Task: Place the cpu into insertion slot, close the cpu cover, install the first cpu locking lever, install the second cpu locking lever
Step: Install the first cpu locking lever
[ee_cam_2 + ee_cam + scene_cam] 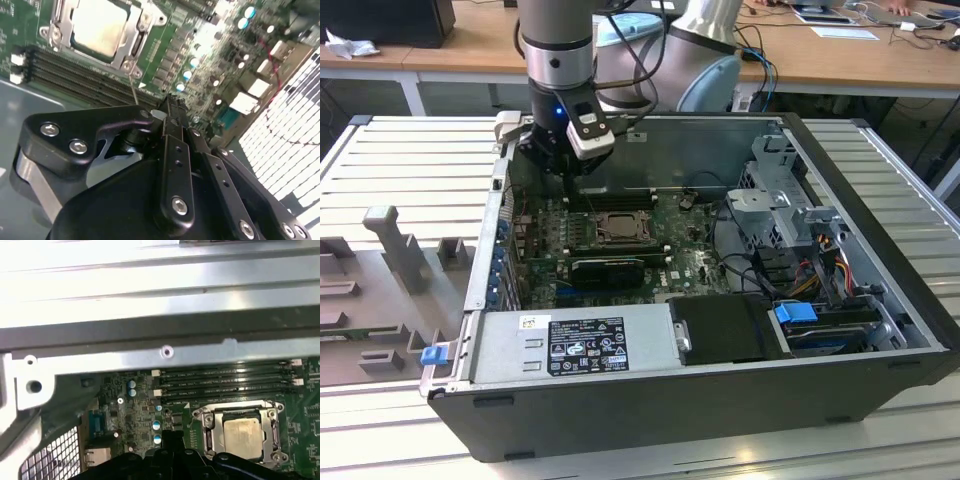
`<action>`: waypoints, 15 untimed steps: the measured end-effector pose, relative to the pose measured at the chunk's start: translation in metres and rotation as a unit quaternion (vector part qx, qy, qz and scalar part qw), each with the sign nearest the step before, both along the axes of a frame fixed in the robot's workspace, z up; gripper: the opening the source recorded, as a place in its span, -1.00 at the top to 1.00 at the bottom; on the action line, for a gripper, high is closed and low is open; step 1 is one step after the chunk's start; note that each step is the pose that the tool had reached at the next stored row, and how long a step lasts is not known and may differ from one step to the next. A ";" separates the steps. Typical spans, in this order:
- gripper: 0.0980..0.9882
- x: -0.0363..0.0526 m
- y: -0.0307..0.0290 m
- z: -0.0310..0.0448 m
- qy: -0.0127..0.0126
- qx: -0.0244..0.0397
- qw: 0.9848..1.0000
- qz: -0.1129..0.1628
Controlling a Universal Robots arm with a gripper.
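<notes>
Working left to right in the exterior view: gripper (563,172) hangs inside the open computer case (880,260) at the back-left corner of the green board (685,262), with the socket (617,226) just beside it toward the right. Both wrist views show the chip (243,435) already seated, the cover (272,432) down around it and a thin lever (133,82) poking out, so I'd judge we're on the lever steps. Jaws look closed on nothing; latching needs a precise hook-and-press on that lever.

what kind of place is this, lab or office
Likely a robotics lab or workshop: a robot arm reaches into an open computer case on a slatted metal bench, with desks behind.
</notes>
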State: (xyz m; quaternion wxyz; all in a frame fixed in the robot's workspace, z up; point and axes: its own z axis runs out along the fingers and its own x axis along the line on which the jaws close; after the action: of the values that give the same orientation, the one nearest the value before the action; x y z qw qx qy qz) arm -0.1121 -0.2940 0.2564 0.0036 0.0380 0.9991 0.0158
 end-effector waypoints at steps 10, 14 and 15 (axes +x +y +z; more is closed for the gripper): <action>0.98 0.0537 0.0079 -0.0055 0.000 0.000 1.000 0.004; 0.98 0.0621 0.0079 -0.0064 -0.003 0.006 1.000 0.004; 0.98 0.0620 0.0078 -0.0069 -0.006 0.007 1.000 0.004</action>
State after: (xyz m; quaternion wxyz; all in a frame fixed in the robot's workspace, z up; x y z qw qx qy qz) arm -0.0501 -0.2862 0.2495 0.0093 0.0338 0.9991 0.0231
